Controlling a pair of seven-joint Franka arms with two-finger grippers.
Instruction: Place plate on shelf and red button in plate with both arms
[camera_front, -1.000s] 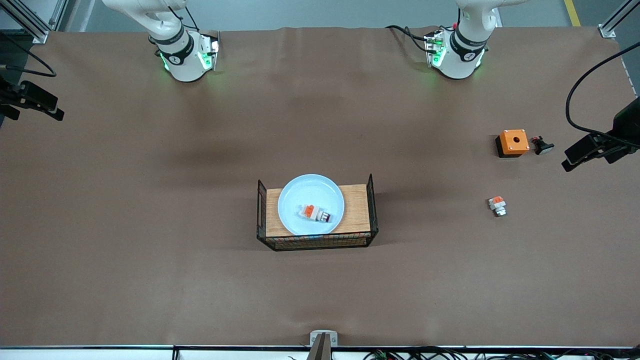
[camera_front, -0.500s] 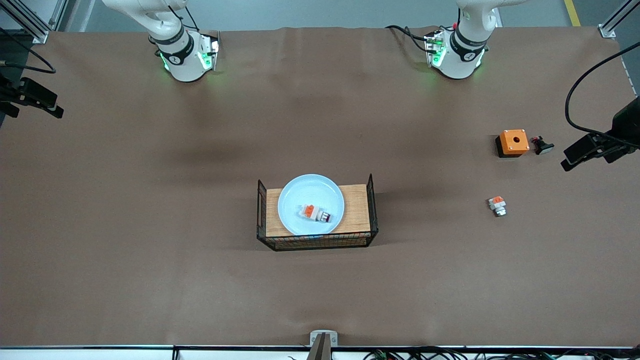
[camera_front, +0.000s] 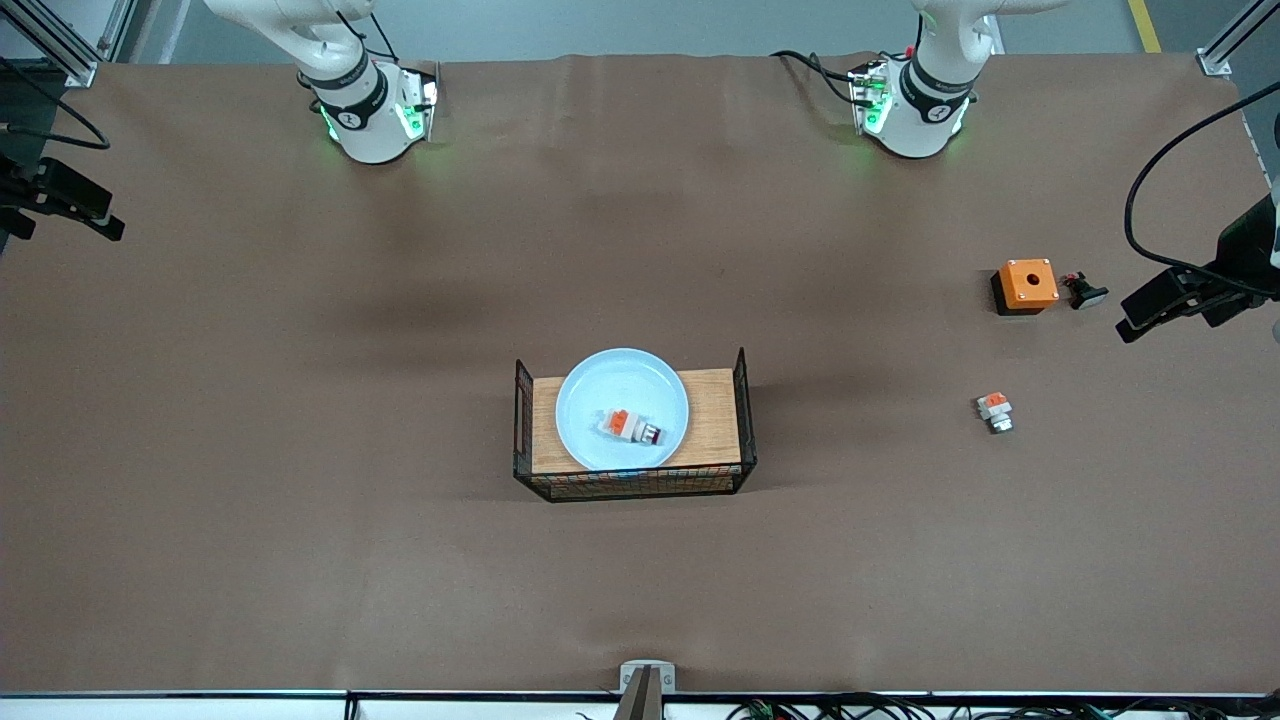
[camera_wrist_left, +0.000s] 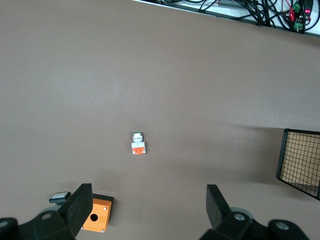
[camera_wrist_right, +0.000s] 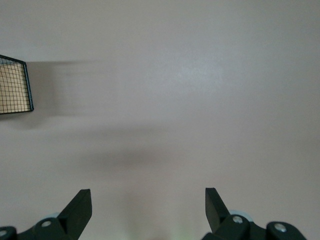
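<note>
Left gripper (camera_wrist_left: 147, 210) up high over bare table at the left arm's end, fingers (camera_wrist_left: 80, 207) spread wide, holding nothing. Below it, the white-and-orange switch with the silvery tip (camera_wrist_left: 138, 145), with the orange box with a hole (camera_wrist_left: 95, 220) and a small black part (camera_wrist_left: 59, 197) close by. Right gripper (camera_wrist_right: 147, 207) likewise raised over bare brown table (camera_wrist_right: 190, 75) at the right arm's end, fingers (camera_wrist_right: 80, 207) wide apart, empty. Well apart from both grippers, pale blue plate (camera_front: 590, 395) resting on the wooden board (camera_front: 712, 415) inside the wire basket (camera_front: 745, 380) at mid-table. Red button (camera_front: 630, 427) lying on its side in the plate, dark red cap pointing toward the left arm's end.
</note>
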